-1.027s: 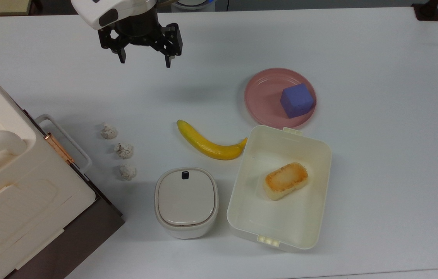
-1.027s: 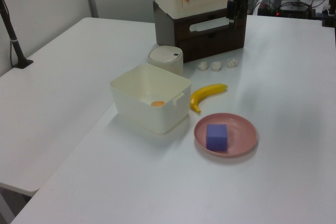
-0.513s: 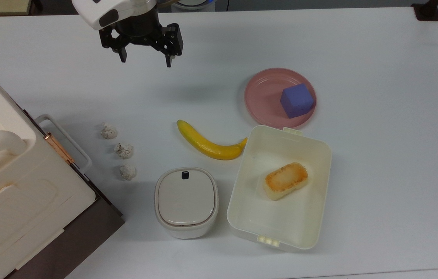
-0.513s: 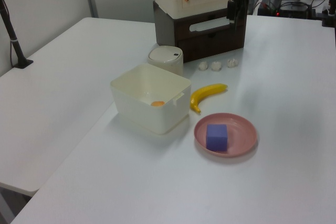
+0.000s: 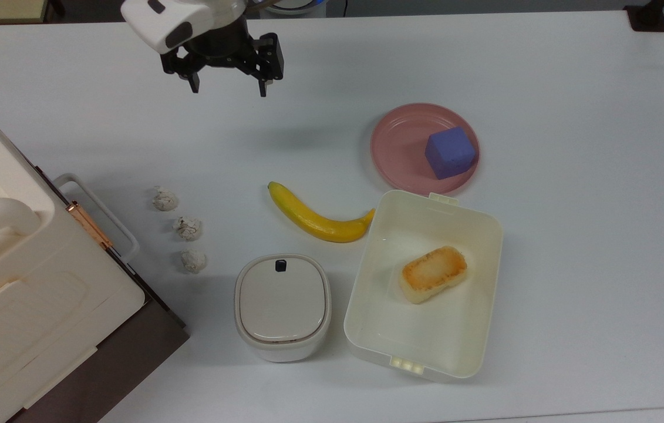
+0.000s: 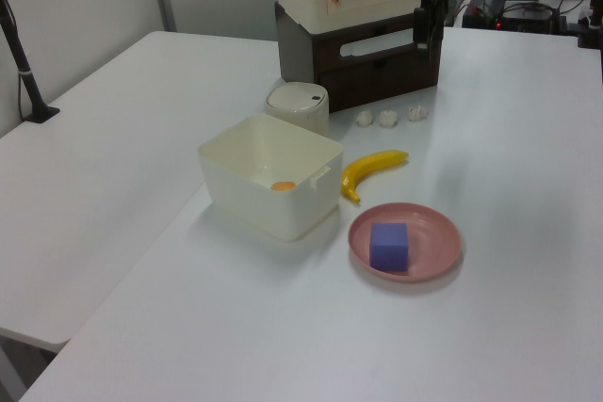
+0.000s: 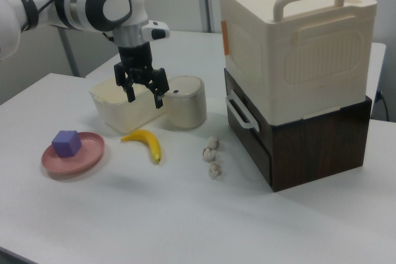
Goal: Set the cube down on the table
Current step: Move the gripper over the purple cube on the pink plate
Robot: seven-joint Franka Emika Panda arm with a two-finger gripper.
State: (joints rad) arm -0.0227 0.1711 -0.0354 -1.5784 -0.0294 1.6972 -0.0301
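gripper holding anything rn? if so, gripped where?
Nothing held. The gripper is open and empty, up above the table. The cube sits untouched on the pink plate.

So the cube (image 5: 451,152) is a small matte blue-purple block with soft rounded edges, sitting flat on a round pink plate (image 5: 399,144), toward the plate's right side in the top view, right of center in that frame. In the left view it's lower right of center (image 6: 389,246); in the right view, far left (image 7: 67,143). The surface (image 5: 590,176) is big, plain white and smooth, spanning nearly the whole frame.
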